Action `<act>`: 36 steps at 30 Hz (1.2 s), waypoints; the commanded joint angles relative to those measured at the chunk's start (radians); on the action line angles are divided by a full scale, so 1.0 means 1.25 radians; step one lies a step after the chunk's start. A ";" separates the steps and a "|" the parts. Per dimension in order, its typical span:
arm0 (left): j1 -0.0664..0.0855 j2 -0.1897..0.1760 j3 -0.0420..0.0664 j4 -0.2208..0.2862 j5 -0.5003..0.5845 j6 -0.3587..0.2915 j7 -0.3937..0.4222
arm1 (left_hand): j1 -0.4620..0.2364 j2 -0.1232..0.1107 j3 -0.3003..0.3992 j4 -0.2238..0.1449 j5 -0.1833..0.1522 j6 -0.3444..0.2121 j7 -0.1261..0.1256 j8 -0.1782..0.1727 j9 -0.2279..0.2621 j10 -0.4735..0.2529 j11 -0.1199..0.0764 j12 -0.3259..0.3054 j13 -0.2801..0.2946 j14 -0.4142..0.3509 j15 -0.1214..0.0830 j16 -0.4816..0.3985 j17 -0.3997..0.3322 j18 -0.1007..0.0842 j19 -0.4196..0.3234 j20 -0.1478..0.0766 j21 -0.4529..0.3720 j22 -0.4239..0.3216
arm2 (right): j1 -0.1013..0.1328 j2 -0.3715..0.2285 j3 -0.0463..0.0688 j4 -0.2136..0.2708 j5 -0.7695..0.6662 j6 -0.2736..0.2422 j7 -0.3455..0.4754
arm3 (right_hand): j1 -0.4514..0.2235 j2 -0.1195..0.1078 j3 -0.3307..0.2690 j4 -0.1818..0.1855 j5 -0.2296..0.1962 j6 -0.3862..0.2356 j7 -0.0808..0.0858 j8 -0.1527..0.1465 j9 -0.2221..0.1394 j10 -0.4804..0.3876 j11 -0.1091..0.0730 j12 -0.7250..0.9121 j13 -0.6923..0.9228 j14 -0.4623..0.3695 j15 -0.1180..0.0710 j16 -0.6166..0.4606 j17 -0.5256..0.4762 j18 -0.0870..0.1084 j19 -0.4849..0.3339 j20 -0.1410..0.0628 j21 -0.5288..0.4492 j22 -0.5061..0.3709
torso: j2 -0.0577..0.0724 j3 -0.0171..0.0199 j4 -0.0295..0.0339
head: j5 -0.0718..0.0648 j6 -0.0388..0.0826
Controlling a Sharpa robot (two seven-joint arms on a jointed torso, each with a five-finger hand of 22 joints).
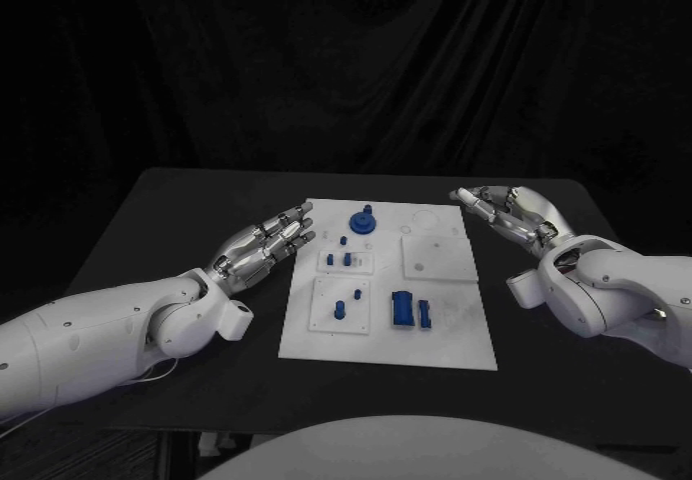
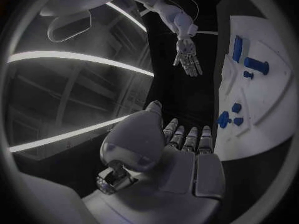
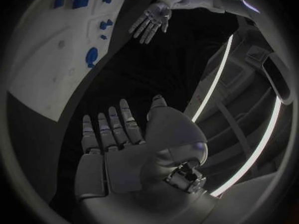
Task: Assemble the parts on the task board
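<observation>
Your left robot hand (image 1: 268,244) lies just beside the task board (image 1: 392,340) on its left, fingers straight and apart, holding nothing. Your right robot hand (image 1: 508,213) sits near the board's far right corner, fingers loosely spread, also holding nothing. You have the board in the middle of the bench (image 1: 173,210). On it, a round blue part (image 1: 364,220) stands at the far edge, small blue pegs (image 1: 343,259) sit mid-board, and two longer blue blocks (image 1: 411,311) lie toward the near end.
</observation>
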 commanded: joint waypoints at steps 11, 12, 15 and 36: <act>0.001 0.040 0.001 -0.035 0.024 -0.021 0.127 | -0.040 0.006 -0.026 0.009 -0.064 -0.040 -0.038 -0.006 -0.005 -0.005 0.000 -0.001 -0.001 0.000 -0.019 -0.003 -0.001 -0.010 0.001 -0.011 -0.003 -0.002 | -0.025 0.018 0.000 -0.052 0.140 0.157 0.122 | -0.002 0.006 -0.043 -0.001 -0.047 -0.151 -0.102 -0.075 -0.103 -0.186 -0.033 -0.061 -0.113 -0.193 -0.031 -0.092 -0.028 0.007 -0.141 -0.012 -0.021 -0.179 | -0.049 0.0254 -0.0122 | 0.008 0.000; 0.001 0.041 0.001 -0.037 0.024 -0.020 0.127 | -0.040 0.006 -0.025 0.009 -0.063 -0.039 -0.035 -0.005 -0.005 -0.005 -0.002 -0.001 -0.001 0.000 -0.019 -0.003 -0.001 -0.009 0.001 -0.011 -0.003 -0.002 | -0.026 0.018 0.000 -0.052 0.140 0.158 0.123 | -0.001 0.006 -0.043 -0.001 -0.047 -0.152 -0.103 -0.076 -0.104 -0.187 -0.032 -0.061 -0.113 -0.194 -0.031 -0.092 -0.028 0.008 -0.142 -0.012 -0.021 -0.179 | -0.049 0.0256 -0.0125 | 0.008 0.000; 0.001 0.041 0.000 -0.037 0.012 -0.016 -0.001 | -0.347 -0.065 0.027 -0.062 -0.140 -0.070 0.005 -0.022 -0.021 -0.012 0.002 -0.003 -0.003 0.000 -0.051 -0.003 -0.001 -0.035 0.001 -0.033 -0.003 -0.002 | -0.024 0.019 0.000 -0.052 0.117 0.118 0.094 | -0.306 -0.049 0.061 -0.087 -0.103 -0.274 -0.073 -0.141 -0.145 -0.247 -0.092 -0.151 -0.149 -0.235 -0.115 -0.101 -0.038 -0.043 -0.156 -0.090 -0.028 -0.210 | -0.045 0.0223 -0.0091 | 0.007 0.000; 0.000 0.065 0.089 0.036 0.087 -0.386 -0.071 | -0.755 -0.157 0.138 -0.154 -0.244 -0.150 0.005 -0.022 -0.021 -0.012 0.002 -0.003 -0.003 0.000 -0.051 -0.003 -0.001 -0.117 0.001 -0.096 -0.003 -0.002 | -0.123 0.225 0.189 -0.108 0.335 -0.152 0.131 | -0.894 -0.161 0.232 -0.234 -0.203 -0.484 -0.073 -0.141 -0.145 -0.247 -0.092 -0.301 -0.149 -0.235 -0.115 -0.101 -0.038 -0.132 -0.156 -0.217 -0.028 -0.210 | -0.044 0.0293 -0.0340 | 0.002 0.174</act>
